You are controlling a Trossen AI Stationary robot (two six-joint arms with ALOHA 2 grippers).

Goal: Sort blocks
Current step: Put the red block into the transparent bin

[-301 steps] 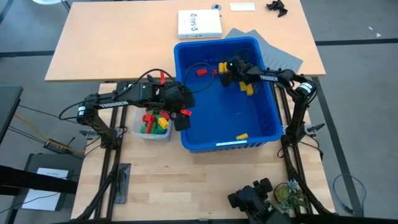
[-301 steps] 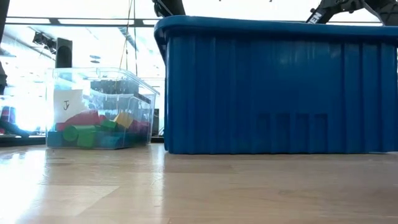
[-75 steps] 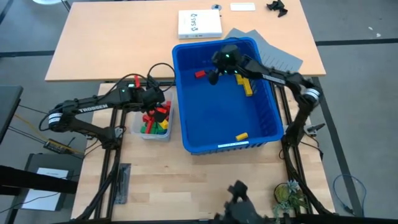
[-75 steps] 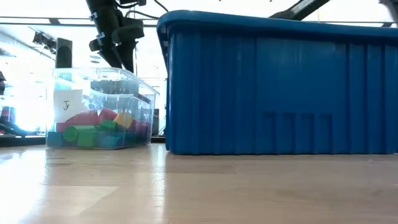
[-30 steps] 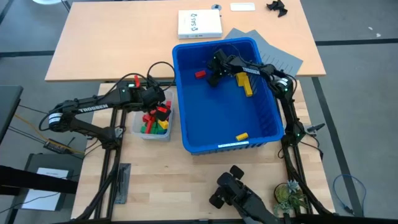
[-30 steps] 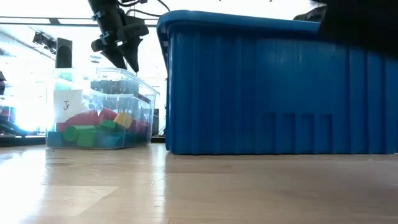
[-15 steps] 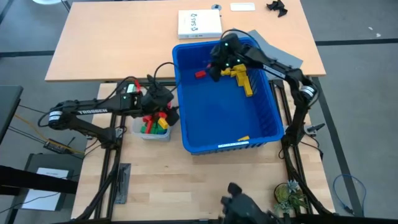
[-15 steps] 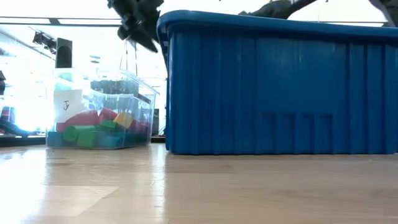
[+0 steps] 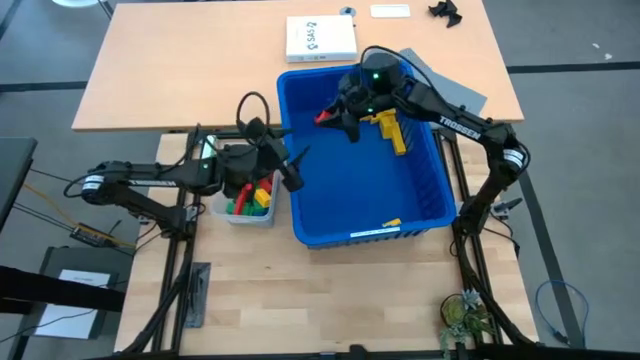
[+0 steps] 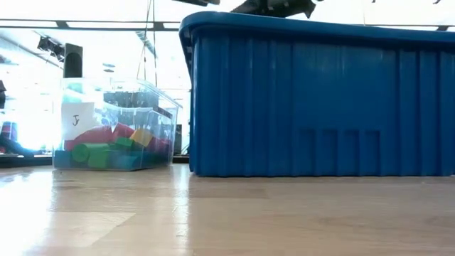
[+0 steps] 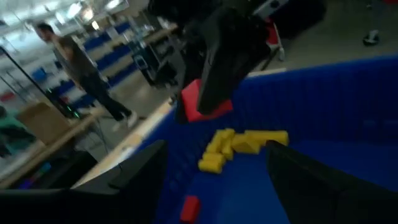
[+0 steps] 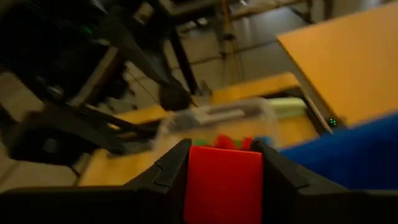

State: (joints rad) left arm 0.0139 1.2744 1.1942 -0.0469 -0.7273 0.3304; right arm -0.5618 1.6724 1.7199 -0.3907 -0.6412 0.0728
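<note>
**Two Arms at the Bin, One Red Brick Aloft**

Two fingers of the right gripper (image 9: 330, 116) clamped on a red block (image 12: 224, 176), raised above the far left part of the blue bin (image 9: 425, 215) and clear of its floor. Seen from the right wrist, the red face filling the gap between the dark fingers (image 12: 168, 171), with the clear tub (image 12: 242, 118) and its red and green contents showing beyond. Seen from the left wrist, the same brick (image 11: 205, 102) hanging under the other arm's gripper, over a cluster of yellow blocks (image 11: 239, 146) on the bin floor, and one more small red block (image 11: 189, 208) lying nearer the camera.

Spread wide and holding nothing, the left gripper (image 9: 292, 168) at the bin's left wall, between the tub and the bin, its dark fingers (image 11: 311, 180) framing the blue interior.

Down in the bin from above: a long yellow piece (image 9: 392, 132) just beside the right gripper, and a lone yellow block (image 9: 391, 224) near the front wall. Left of the bin, the clear tub (image 9: 222, 210) packed with sorted blocks (image 9: 250, 198) in red, yellow and green. From table height, the tub (image 10: 114, 124) standing just left of the tall bin wall (image 10: 320, 107) on the wooden table (image 10: 227, 213).

Beyond the table, a person (image 11: 81, 71) standing on the room's floor; a white box (image 9: 321, 39) on the far tabletop.
</note>
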